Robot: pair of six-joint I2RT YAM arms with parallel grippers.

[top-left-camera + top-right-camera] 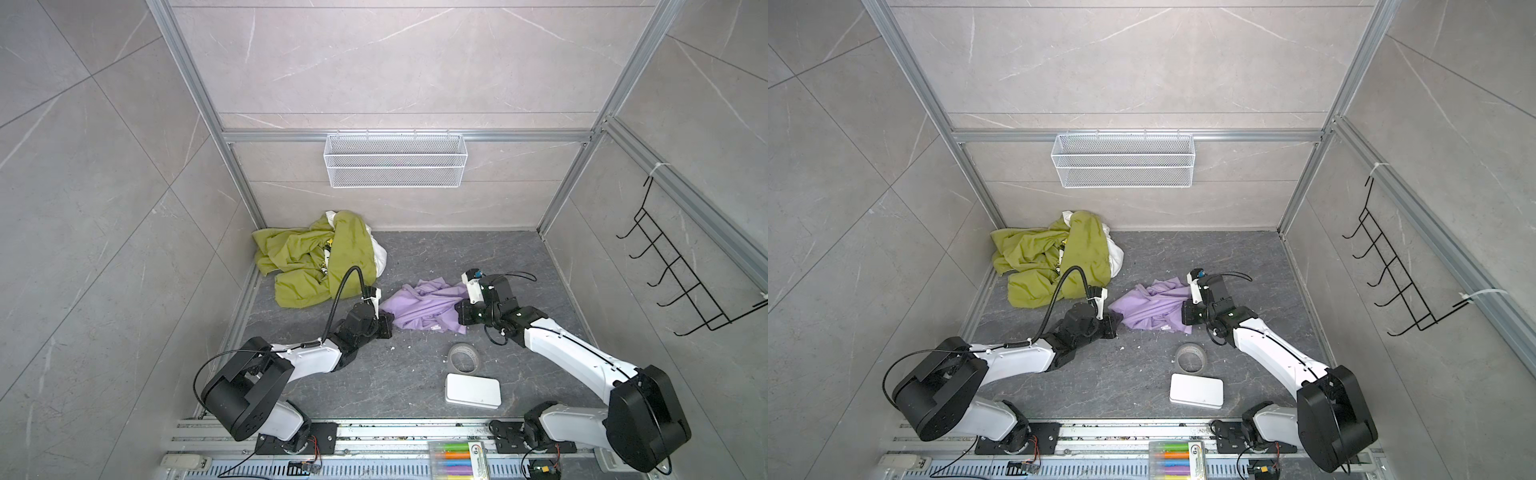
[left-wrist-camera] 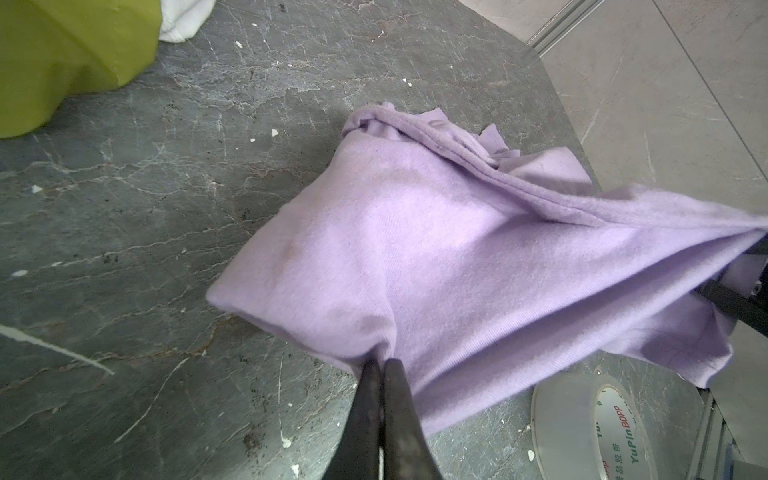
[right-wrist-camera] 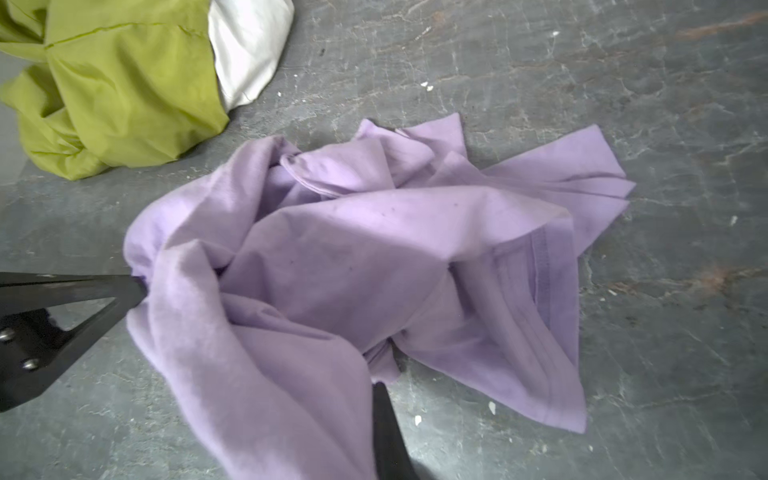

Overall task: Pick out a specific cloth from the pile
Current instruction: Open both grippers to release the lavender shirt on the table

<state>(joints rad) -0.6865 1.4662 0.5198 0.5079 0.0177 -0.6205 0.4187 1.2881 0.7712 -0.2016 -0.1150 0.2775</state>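
The left gripper [image 2: 380, 363] is pinching a fold at one edge of the cloth [image 2: 436, 257] with its jaws pressed together. The right gripper [image 1: 464, 311] is clamping the opposite edge, though its tips are mostly sitting under fabric in the right wrist view, so that hold is less plain. The lavender cloth is lying crumpled on the dark tabletop [image 1: 449, 257], near the pile [image 1: 307, 257] of green and white fabric but not touching it, while a tape roll [image 1: 462, 358] is sitting farther from the pile, beyond the cloth.
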